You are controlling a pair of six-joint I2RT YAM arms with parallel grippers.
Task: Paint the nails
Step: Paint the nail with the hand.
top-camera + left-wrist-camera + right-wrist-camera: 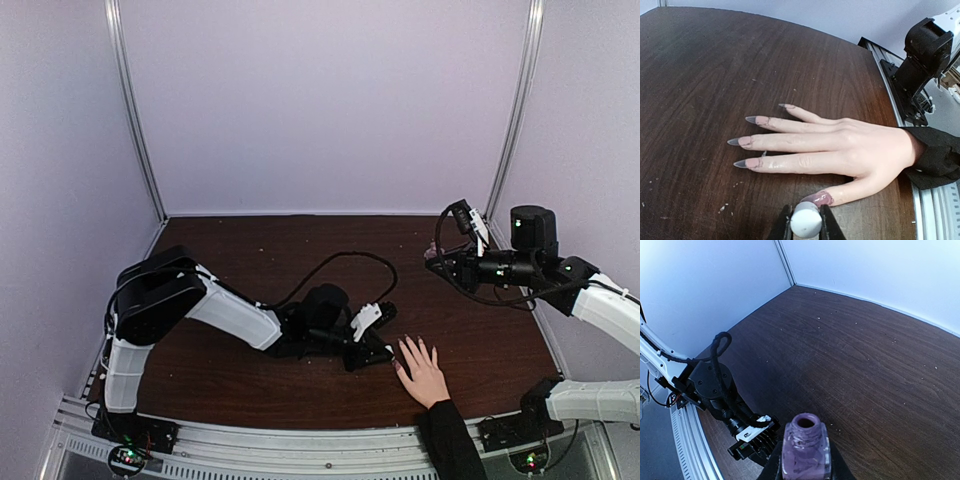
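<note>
The left gripper is clamped on a white round cap, just beside the thumb of the light-skinned hand with pointed grey nails. The right gripper grasps an open purple glass bottle.

Risk: sideways drift would likely smear skin, and tilting the bottle would likely spill polish.

The hand lies flat on a dark brown wooden table, enclosed by pale lilac walls.

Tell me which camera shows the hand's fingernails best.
The left wrist view: the long pointed grey-tipped nails of the light-skinned hand show clearly, pink paint visible. The top external view shows the hand small, nails barely specks. The right wrist view misses them.
</note>
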